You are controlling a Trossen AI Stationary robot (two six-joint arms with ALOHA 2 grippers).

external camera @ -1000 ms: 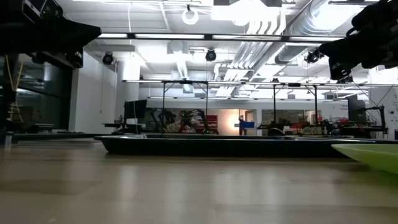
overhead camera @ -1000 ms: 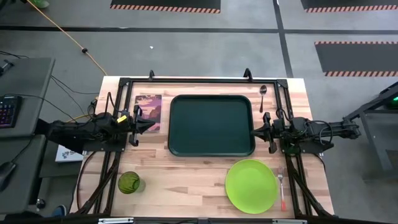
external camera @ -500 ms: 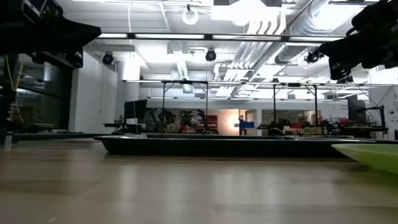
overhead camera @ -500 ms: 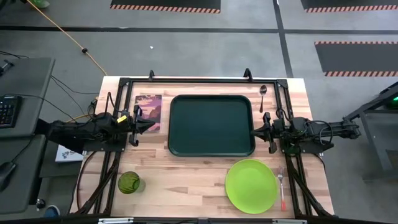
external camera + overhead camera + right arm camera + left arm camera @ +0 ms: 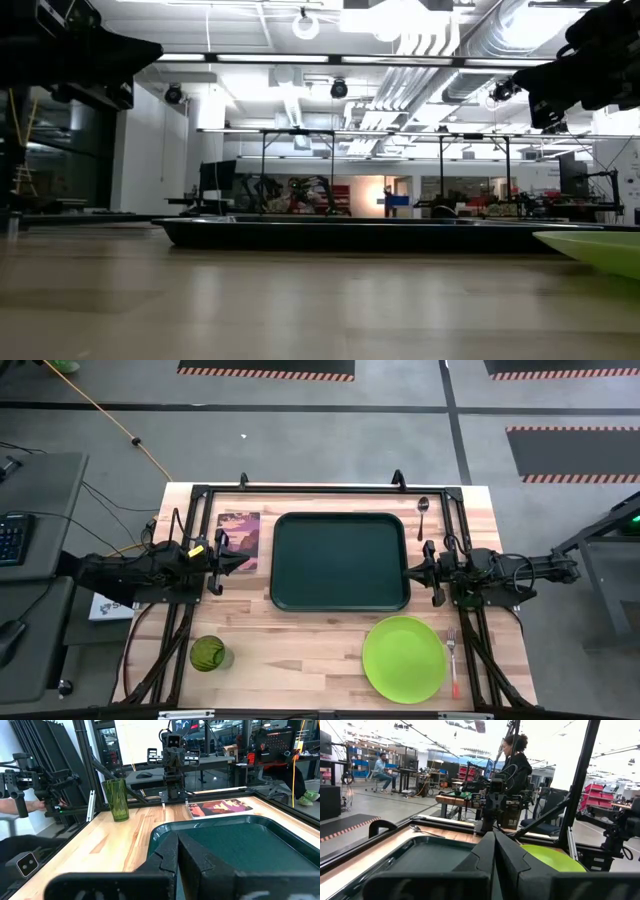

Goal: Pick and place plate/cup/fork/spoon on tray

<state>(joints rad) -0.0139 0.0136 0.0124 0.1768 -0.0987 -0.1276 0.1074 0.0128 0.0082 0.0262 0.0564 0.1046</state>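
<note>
The dark-green tray (image 5: 340,560) lies in the middle of the table. The lime-green plate (image 5: 404,658) lies flat near the table's near right. The fork (image 5: 454,660) with its orange-red handle lies just right of the plate. The spoon (image 5: 423,512) lies at the far right of the tray. The dark-green cup (image 5: 208,653) stands upright at the near left. My left gripper (image 5: 246,561) is shut and empty at the tray's left edge. My right gripper (image 5: 408,572) is shut and empty at the tray's right edge.
A picture card (image 5: 239,538) lies flat left of the tray, under my left gripper. A black metal frame (image 5: 320,490) runs around the table's edges. People (image 5: 515,760) show in the room beyond the table.
</note>
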